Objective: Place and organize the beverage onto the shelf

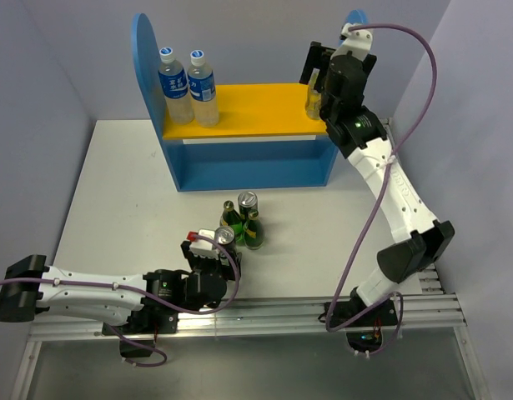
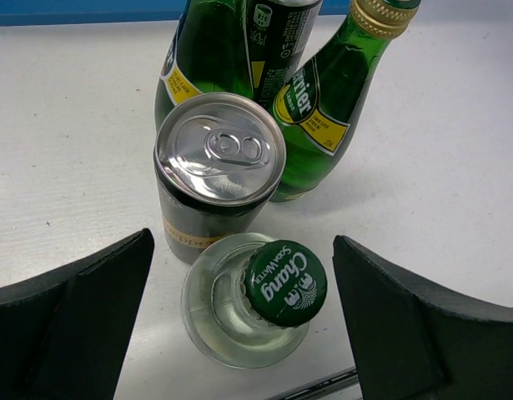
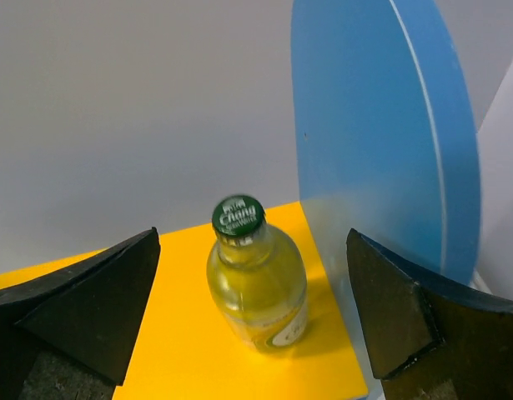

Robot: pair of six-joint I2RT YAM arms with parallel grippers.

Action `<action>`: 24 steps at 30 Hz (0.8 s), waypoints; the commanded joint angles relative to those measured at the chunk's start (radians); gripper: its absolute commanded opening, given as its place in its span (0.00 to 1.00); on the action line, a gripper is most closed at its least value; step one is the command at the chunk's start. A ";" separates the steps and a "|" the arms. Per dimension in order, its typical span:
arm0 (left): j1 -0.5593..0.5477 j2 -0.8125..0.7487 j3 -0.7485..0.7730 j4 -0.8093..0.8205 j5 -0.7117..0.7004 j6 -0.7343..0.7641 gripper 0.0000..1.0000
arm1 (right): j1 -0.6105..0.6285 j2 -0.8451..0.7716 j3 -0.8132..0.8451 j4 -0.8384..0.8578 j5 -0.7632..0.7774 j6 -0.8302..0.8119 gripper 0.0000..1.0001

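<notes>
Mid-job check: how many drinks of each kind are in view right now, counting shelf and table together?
Blue-labelled plastic bottles: 2, on the shelf
Clear glass bottles: 2, one on the shelf, one on the table
Green glass bottles: 2, on the table
Cans: 2, on the table
Total: 8

A bottle (image 3: 256, 283) stands on the shelf (image 3: 181, 333) beside its right panel (image 3: 364, 125)

white table (image 1: 114, 183), blue shelf (image 1: 256, 104), clustered drinks (image 1: 243, 221)
</notes>
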 commanded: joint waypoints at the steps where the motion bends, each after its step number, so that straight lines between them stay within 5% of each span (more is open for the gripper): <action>1: 0.003 -0.007 0.028 -0.005 -0.017 0.023 0.95 | 0.003 -0.111 -0.089 0.037 -0.003 0.052 1.00; 10: 0.032 0.056 0.066 0.094 -0.019 0.134 0.93 | 0.098 -0.464 -0.481 0.116 0.003 0.119 1.00; 16: 0.063 0.102 0.083 0.145 -0.004 0.186 0.79 | 0.152 -0.631 -0.656 0.087 0.038 0.154 1.00; 19: 0.075 0.128 0.089 0.148 -0.005 0.189 0.72 | 0.152 -0.717 -0.732 0.064 0.044 0.171 1.00; 24: 0.085 0.183 0.100 0.142 0.000 0.168 0.38 | 0.153 -0.811 -0.809 0.009 0.038 0.200 1.00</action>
